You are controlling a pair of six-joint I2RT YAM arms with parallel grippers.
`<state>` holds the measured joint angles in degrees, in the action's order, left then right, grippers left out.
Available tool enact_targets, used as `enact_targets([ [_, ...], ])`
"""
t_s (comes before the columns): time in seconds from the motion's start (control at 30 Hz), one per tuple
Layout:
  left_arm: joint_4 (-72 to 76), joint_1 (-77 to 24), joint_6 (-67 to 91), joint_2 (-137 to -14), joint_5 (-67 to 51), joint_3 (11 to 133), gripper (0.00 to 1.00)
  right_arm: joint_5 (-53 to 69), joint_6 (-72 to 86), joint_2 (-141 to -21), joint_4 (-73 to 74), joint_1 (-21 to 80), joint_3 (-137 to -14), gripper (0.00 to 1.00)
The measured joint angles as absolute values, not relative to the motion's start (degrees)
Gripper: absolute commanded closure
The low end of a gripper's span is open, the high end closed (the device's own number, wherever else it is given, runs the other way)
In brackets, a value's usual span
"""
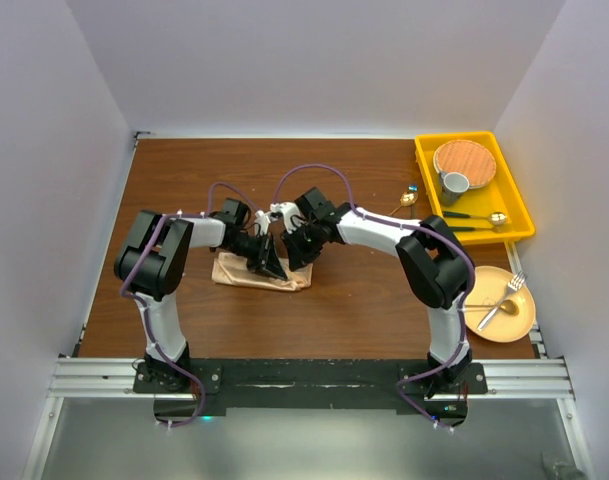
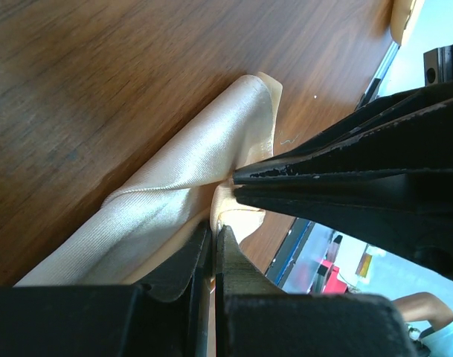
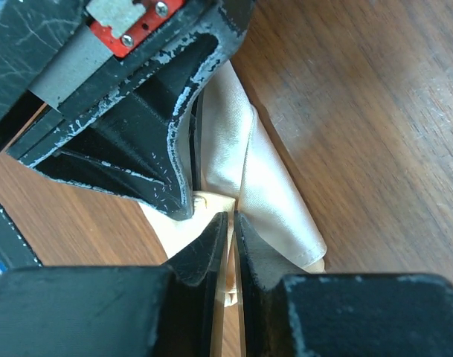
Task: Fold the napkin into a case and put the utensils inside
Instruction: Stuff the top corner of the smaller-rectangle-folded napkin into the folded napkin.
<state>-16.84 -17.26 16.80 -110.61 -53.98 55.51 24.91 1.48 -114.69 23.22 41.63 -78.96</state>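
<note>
Peach napkin lies folded into a narrow band mid-table, just ahead of both arms. Over its right end the left gripper and right gripper meet tip to tip. Each pair of jaws is nearly closed, with a thin cloth fold pinched between. Silver fork and gold spoon rest on the peach plate, near right. A second spoon lies in the yellow tray, and a blue-tipped piece lies on the wood beside it.
</note>
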Motion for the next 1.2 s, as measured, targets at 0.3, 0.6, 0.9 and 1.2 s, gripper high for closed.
enact_targets([
  [0.3, -16.78, -17.26, 17.02, -110.69, -54.22, 55.37, 1.0, 20.32, -0.3, -114.69, 23.27, 44.01, -78.96, 0.8],
  [0.6, -16.78, -17.21, 17.06, -110.85, -54.39, 55.33, 1.0, 17.28, -0.84, -114.69, 23.42, 44.62, -78.96, 0.87],
  [0.9, -16.75, -17.12, 17.43, -111.35, -55.13, 55.33, 1.0, 14.15, -1.3, -114.59, 24.1, 44.71, -78.96, 0.78],
  [1.2, -16.67, -17.04, 17.45, -111.46, -55.35, 55.33, 1.0, 13.02, -1.34, -114.45, 24.25, 44.97, -78.96, 0.72],
])
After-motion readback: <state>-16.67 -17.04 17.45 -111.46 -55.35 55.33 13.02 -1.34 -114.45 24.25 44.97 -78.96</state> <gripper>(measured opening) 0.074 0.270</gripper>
